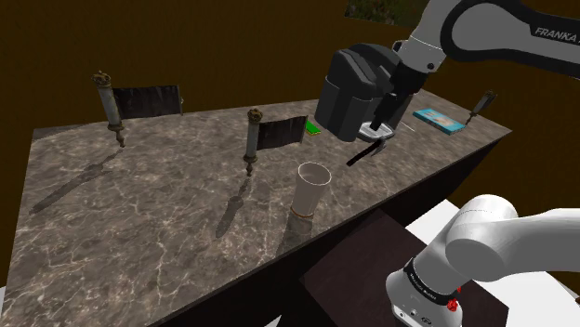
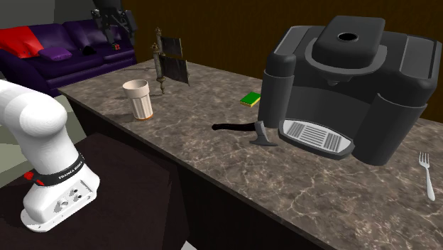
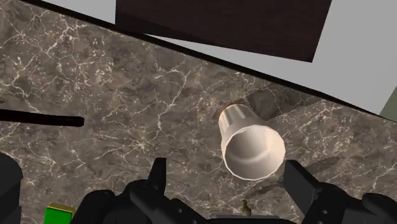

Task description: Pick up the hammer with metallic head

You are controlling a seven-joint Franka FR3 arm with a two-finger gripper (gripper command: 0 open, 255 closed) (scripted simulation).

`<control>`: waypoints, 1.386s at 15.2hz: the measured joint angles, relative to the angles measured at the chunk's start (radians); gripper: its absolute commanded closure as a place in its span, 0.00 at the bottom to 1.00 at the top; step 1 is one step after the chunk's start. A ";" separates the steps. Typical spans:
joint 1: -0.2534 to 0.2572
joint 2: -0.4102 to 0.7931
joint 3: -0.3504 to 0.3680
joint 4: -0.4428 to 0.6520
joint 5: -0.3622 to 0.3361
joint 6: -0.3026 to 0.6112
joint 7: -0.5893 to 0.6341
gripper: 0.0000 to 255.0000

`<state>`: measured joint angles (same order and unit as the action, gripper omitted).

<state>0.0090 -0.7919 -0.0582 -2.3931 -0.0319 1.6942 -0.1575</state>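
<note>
A: What is held by the gripper (image 3: pixel 227 167)?

B: Nothing. Its two black fingers (image 3: pixel 159 173) are spread apart, and nothing is touched by them. The pale cup (image 3: pixel 252 147) is seen between them in the wrist view, but it stands on the table (image 2: pixel 213 160) well below, so it is not grasped.

A: Where is the hammer (image 2: pixel 238 128) to be found?

B: It is laid flat on the marbled top, off to one side of the gripper. Its black handle (image 3: pixel 38 119) is pointed toward the cup. Its grey head (image 2: pixel 264 135) is set just beside the foot of the coffee machine (image 2: pixel 341 85).

A: What could be spoiled from here?

B: If the hand were lowered along its present line, the cup would probably be struck instead. The cup is placed near the table's edge and could be tipped over it, so a sideways shift is called for first. Close to the head, a finger might be jammed against the machine. If the handle were taken at its far end, the heavier head would likely sag and the grip be lost.

A: And the arm (image 1: pixel 483 28)?

B: It is extended from the shoulder view's right, high over the table's edge. The hand is bent downward and is clear of the surface.
</note>
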 measured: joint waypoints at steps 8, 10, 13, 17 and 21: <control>0.004 0.015 -0.128 -0.100 -0.120 0.074 -0.258 0.00; 0.003 0.037 -0.176 -0.111 -0.164 0.099 -0.347 0.00; 0.001 0.068 -0.242 -0.143 -0.230 0.151 -0.475 0.00; 0.001 0.151 -0.343 -0.153 -0.315 0.240 -0.649 0.00; 0.016 0.268 -0.437 -0.128 -0.379 0.335 -0.815 0.00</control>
<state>0.0249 -0.5236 -0.4952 -2.5210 -0.4107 2.0292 -0.9729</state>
